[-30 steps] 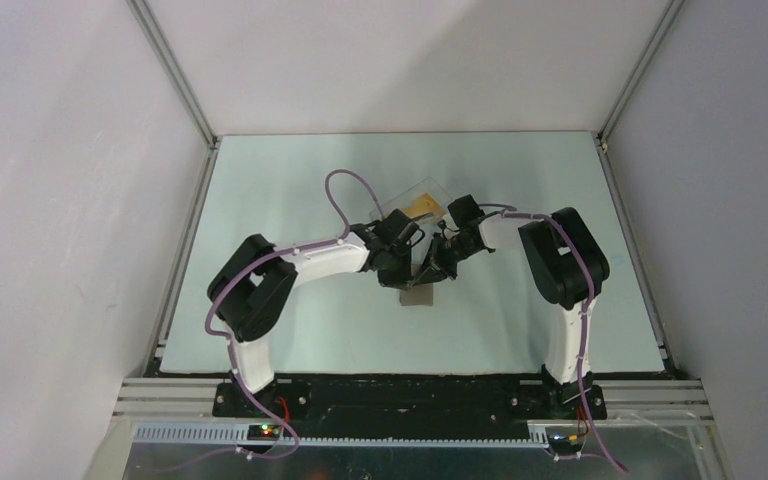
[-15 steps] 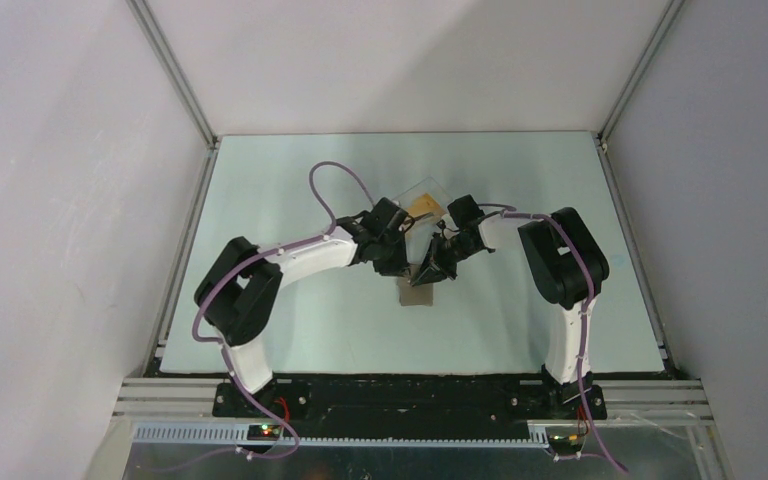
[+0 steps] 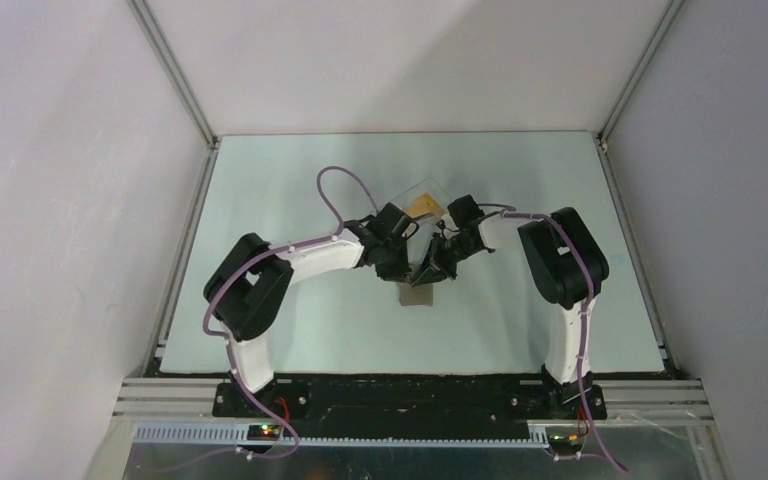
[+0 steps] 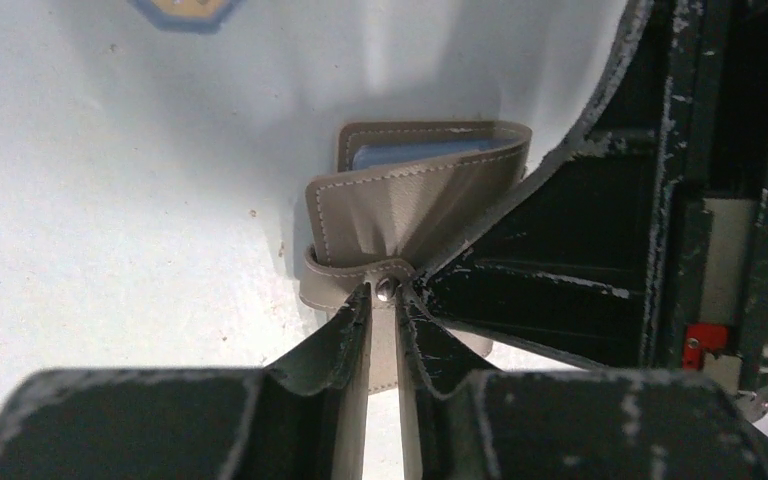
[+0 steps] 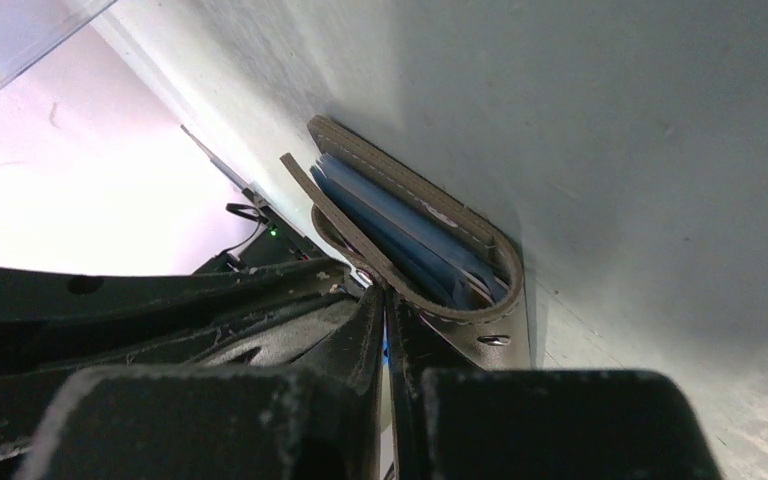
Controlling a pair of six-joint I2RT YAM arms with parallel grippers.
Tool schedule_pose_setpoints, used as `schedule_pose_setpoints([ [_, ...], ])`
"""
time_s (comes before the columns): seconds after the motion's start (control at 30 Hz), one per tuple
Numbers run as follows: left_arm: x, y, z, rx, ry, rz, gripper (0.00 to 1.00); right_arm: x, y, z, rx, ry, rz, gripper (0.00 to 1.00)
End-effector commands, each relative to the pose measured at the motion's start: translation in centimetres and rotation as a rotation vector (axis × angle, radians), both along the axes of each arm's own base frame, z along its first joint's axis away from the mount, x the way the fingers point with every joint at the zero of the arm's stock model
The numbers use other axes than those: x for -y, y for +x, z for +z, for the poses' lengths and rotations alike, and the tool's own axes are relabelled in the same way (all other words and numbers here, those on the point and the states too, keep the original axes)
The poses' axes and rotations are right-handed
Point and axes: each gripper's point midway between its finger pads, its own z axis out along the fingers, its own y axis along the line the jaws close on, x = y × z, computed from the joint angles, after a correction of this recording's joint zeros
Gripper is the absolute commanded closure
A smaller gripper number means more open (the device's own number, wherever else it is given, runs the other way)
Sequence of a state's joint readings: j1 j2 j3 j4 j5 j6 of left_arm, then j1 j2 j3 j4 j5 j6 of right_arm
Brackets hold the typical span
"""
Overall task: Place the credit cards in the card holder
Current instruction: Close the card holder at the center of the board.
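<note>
The grey-taupe card holder (image 3: 417,296) lies mid-table, partly open, with blue pockets inside (image 5: 400,225). In the left wrist view its upper flap (image 4: 410,195) is lifted. My right gripper (image 3: 428,268) is shut at the end of the holder's strap (image 5: 385,295). My left gripper (image 3: 403,268) is all but shut, its tips (image 4: 385,292) on the holder's strap either side of the snap stud. One orange-gold credit card (image 3: 422,206) lies in the clear plastic box behind the grippers. No card is in either gripper.
The clear plastic box (image 3: 415,195) stands just behind both wrists. A small orange shape with a blue rim (image 4: 185,8) lies on the table beyond the holder. The grey enclosure walls stand at the left, right and back.
My left arm swung its elbow out to the left and came back, and the gripper shifted slightly at the holder. The right arm and the holder have not moved.
</note>
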State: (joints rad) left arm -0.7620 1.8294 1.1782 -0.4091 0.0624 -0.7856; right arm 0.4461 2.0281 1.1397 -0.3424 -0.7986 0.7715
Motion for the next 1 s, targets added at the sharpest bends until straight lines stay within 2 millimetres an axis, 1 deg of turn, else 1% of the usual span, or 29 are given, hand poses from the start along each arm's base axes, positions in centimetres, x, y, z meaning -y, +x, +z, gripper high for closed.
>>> schedule_pose_setpoints([
  [0.0,1.0,-0.3,-0.5,-0.017,-0.014,-0.012,0.81,2.8,-4.8,-6.6,-0.167,-0.251,0.018,0.94],
  [0.17,0.7,-0.8,-1.8,-0.04,0.011,-0.01,0.85,2.7,-4.7,-6.4,-0.164,-0.244,0.019,0.92],
  [0.4,0.8,-1.1,-2.5,-0.054,0.02,-0.019,0.85,2.3,-4.6,-5.6,-0.151,-0.219,0.025,0.88],
  [0.53,0.7,-1.4,-2.9,-0.063,0.029,-0.012,0.85,1.9,-4.2,-4.2,-0.124,-0.188,0.025,0.84],
  [0.6,0.6,-1.5,-3.0,-0.065,0.034,-0.011,0.86,1.8,-4.0,-3.3,-0.106,-0.176,0.021,0.74],
  [0.67,0.6,-1.5,-3.1,-0.066,0.037,-0.01,0.86,1.8,-3.7,-2.3,-0.087,-0.168,0.015,0.7],
  [0.73,0.5,-1.5,-3.2,-0.068,0.037,-0.008,0.86,1.7,-3.3,-1.1,-0.061,-0.148,0.007,0.68],
  [0.97,0.6,-1.5,-3.2,-0.068,0.037,-0.01,0.86,1.7,-2.7,0.9,-0.027,-0.124,0.005,0.64],
])
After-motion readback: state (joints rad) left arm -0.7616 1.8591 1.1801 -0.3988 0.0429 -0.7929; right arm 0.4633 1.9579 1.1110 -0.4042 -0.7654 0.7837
